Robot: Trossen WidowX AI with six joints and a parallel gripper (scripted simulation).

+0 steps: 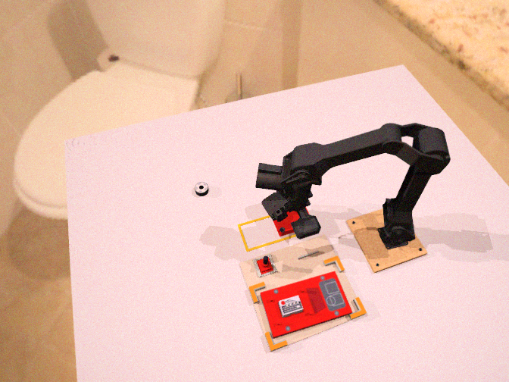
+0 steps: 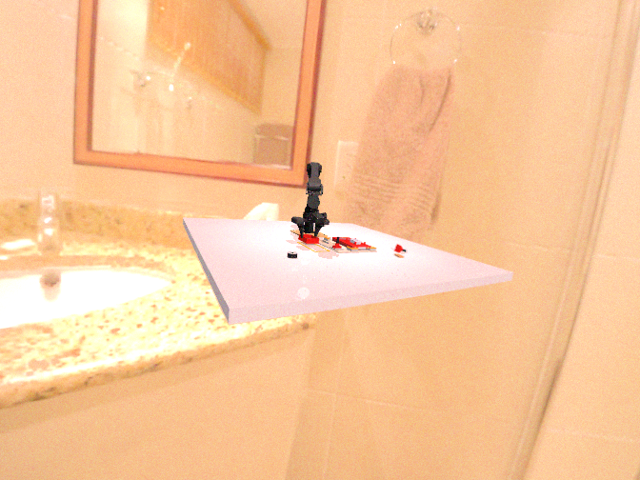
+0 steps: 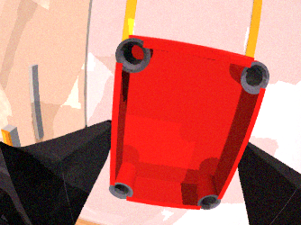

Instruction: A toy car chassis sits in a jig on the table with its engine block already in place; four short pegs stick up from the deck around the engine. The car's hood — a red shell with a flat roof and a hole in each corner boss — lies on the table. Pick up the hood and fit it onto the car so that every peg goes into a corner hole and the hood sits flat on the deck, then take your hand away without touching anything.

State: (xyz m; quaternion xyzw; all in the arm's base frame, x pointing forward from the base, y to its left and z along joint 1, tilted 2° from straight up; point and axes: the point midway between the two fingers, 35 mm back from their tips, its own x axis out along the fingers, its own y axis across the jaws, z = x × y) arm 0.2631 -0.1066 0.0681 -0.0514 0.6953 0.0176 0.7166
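Observation:
My gripper (image 1: pixel 291 221) (image 2: pixel 310 232) (image 3: pixel 178 139) is shut on the red hood (image 1: pixel 283 224) (image 2: pixel 308 238) (image 3: pixel 180 117), gripping its two long sides. The hood hangs a little above the table at the right end of a yellow outline (image 1: pixel 242 238) (image 3: pixel 132 4). Its four grey corner holes show in the wrist view. The red chassis (image 1: pixel 305 309) (image 2: pixel 350 243) lies in the jig (image 1: pixel 305 267) nearer the front, with the grey engine block (image 1: pixel 290 306) on its deck. The pegs are too small to make out.
Orange corner brackets (image 1: pixel 335 263) frame the chassis. A small red block with a black knob (image 1: pixel 266 264) sits on the jig's back left. A black and silver ring (image 1: pixel 201 188) (image 2: pixel 291 254) lies far left. The arm's base board (image 1: pixel 373 254) is at the right.

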